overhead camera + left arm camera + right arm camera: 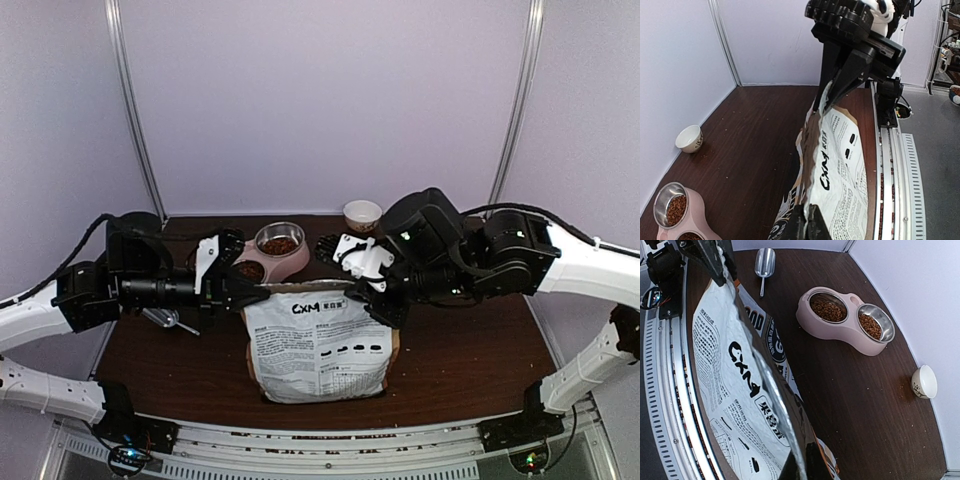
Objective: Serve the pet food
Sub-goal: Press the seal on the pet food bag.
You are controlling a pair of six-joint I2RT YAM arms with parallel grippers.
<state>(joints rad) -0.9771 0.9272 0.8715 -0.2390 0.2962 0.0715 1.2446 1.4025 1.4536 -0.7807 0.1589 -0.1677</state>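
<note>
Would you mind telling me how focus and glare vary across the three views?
Top external: soft, even light on the dark brown wooden table. Left wrist: the white-and-brown printed bag blurs nearest the lens. Right wrist: its silver lining glints, out of focus; the pink double-bowl feeder is sharp.

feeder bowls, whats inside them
Brown kibble lies in both steel bowls of the feeder. The bowl nearer the cup shows some bare metal; the other's bottom is covered by kibble.
</note>
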